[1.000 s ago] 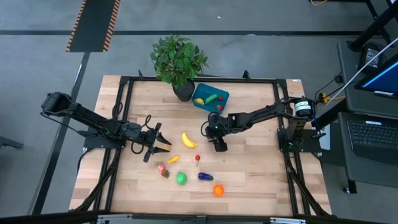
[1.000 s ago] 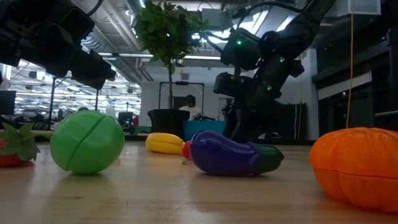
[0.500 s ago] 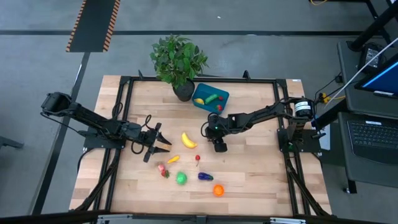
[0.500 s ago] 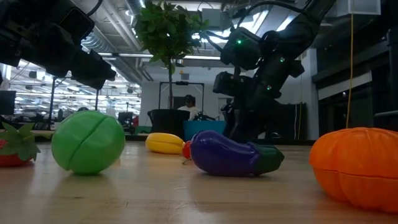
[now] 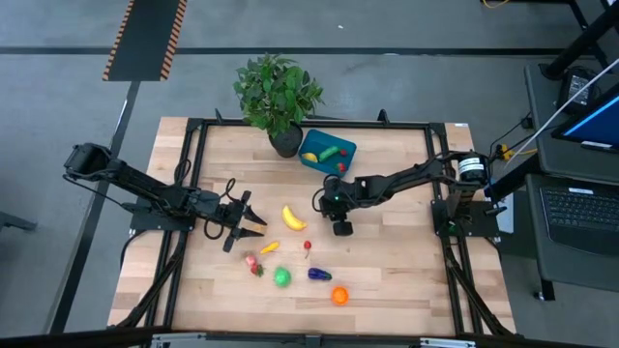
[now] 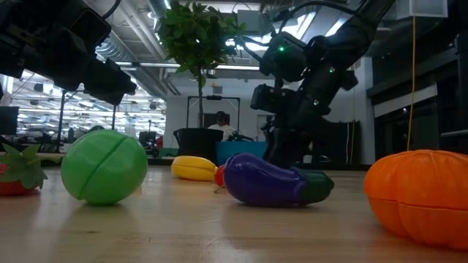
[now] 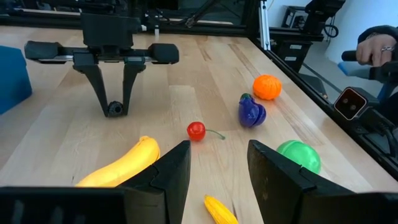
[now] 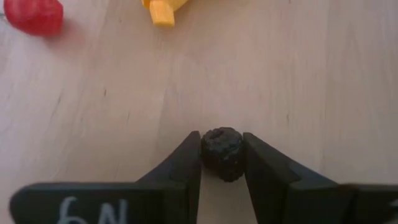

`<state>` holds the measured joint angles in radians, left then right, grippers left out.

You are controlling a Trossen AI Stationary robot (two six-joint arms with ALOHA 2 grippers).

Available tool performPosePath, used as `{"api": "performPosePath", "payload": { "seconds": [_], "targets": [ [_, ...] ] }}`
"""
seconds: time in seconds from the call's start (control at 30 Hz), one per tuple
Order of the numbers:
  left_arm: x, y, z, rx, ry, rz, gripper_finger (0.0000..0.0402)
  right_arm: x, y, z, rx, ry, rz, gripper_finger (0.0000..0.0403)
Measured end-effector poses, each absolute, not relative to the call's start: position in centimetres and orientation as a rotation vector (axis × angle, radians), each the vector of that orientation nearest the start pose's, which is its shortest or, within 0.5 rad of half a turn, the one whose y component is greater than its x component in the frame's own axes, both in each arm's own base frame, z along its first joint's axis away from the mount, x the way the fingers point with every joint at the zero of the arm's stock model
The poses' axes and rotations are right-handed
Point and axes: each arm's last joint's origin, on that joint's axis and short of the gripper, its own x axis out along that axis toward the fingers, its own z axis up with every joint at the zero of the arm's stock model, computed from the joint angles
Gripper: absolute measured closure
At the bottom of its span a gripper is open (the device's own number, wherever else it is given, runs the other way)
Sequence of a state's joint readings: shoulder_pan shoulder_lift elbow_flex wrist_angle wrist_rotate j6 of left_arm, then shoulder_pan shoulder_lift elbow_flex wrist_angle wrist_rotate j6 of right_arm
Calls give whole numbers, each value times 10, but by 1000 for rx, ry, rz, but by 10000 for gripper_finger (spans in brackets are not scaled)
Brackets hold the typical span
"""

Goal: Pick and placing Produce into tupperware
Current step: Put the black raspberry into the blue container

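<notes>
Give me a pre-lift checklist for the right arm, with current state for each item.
1. Right gripper shut on the small dark bumpy berry-like piece: ok, both fingers touch its sides.
2. Piece centred between the fingers: ok in the right wrist view.
3. Piece off the wooden table: cannot tell.
4. Teal-blue plastic container has room: ok, only a few pieces inside, bare floor showing.
5. Path to the container: ok, open table between them; leafy potted plant stands just beside it, keep off it.
6. Left gripper out of the way: ok, open, over by the yellow banana.
</notes>
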<state>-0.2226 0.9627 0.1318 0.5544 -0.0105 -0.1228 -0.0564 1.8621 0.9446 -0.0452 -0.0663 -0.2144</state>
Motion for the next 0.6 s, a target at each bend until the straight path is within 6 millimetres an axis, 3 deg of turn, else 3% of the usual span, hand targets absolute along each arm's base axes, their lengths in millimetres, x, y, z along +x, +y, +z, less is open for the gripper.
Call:
{"api": "performPosePath", "payload": {
  "seconds": [0.1, 0.3, 0.6],
  "targets": [
    [168, -38, 153, -88, 287, -194, 250, 345, -20, 127, -144, 947, 107, 299],
    [168, -38, 153, -88, 288, -193, 250, 331, -33, 167, -113, 933, 72, 305],
    [168, -37, 153, -86, 287, -185, 250, 287, -51, 238, -94, 838, -7, 305]
  ]
}}
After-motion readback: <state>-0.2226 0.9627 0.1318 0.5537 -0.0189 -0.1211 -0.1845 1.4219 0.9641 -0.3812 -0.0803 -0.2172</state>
